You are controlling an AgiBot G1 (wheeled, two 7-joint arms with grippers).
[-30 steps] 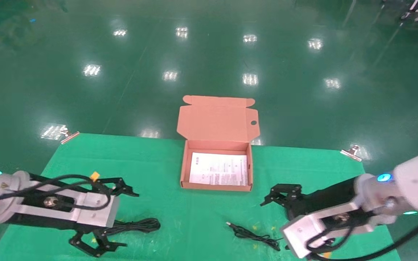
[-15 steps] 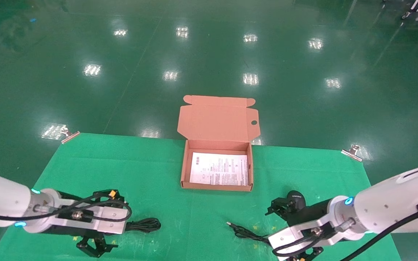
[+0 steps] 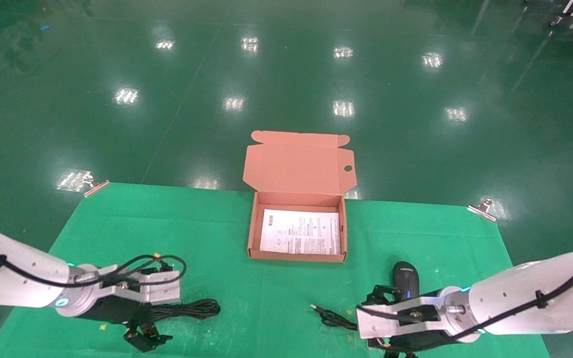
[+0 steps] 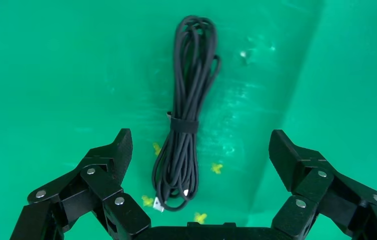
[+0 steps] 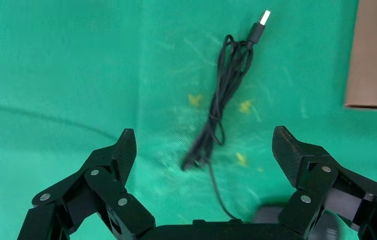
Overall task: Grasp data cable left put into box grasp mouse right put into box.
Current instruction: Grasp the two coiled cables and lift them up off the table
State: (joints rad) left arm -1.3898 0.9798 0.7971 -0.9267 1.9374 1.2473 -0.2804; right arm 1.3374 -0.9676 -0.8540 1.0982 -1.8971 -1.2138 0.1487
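Left gripper (image 4: 199, 150): low over the green cloth (image 3: 227, 238) at the robot's near left, fingers (image 4: 107, 165) spread wide with nothing between them but the near end of the data cable below.
Data cable (image 4: 186, 112): a long narrow bundle of black loops tied by a band at its middle, lying flat on the cloth, running from under the left gripper toward the middle of the table; not gripped.
Box (image 3: 251, 233): open, at the far middle of the cloth, its flap lid standing up behind it, a white printed sheet (image 3: 300, 231) flat inside.
Mouse cord (image 5: 221, 95): a loose black tangle with a USB plug, on the cloth near the box's front.
Mouse (image 3: 406, 278): black, on the cloth right of the box's front corner, just beyond the right gripper.
Right gripper (image 5: 204, 150): low at the near right, fingers (image 5: 296, 160) wide apart, holding nothing, the cord lying beneath the gap.
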